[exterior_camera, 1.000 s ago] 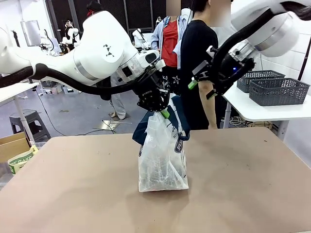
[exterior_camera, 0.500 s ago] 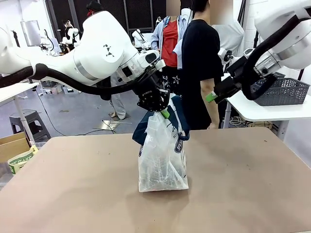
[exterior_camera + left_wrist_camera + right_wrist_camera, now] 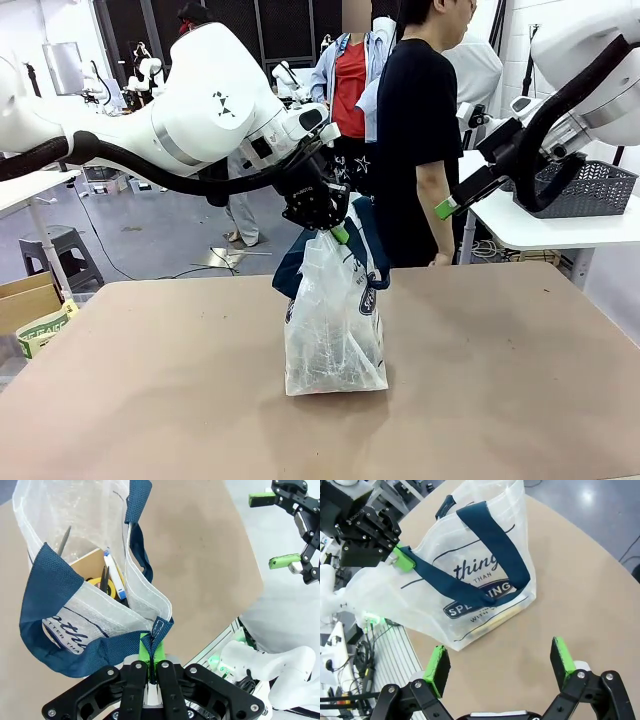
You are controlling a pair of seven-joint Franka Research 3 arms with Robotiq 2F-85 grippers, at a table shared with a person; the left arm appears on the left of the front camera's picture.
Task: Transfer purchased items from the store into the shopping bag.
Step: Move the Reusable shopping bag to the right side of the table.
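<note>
The shopping bag (image 3: 335, 320) stands upright at the middle of the brown table, translucent with navy straps. My left gripper (image 3: 335, 231) is above it, shut on the bag's rim by a strap and holding the mouth up. From the left wrist, its fingers (image 3: 152, 652) pinch that rim; inside the bag lie a yellow roll (image 3: 100, 584) and several other small items. My right gripper (image 3: 455, 170) hangs open and empty, high at the right, near the store (image 3: 590, 190), a dark grey mesh basket on a side table. To the left of its wide-open fingers (image 3: 438, 667) stands the bag (image 3: 470, 585).
A person in a black shirt (image 3: 415, 130) stands at the far edge, between the bag and my right arm. The white side table (image 3: 520, 228) sits beyond the right corner. A cardboard box (image 3: 28, 300) and a stool are on the floor at left.
My right arm has moved a little to the right and down, towards the side table and basket, still open. The left gripper and the bag have stayed put.
</note>
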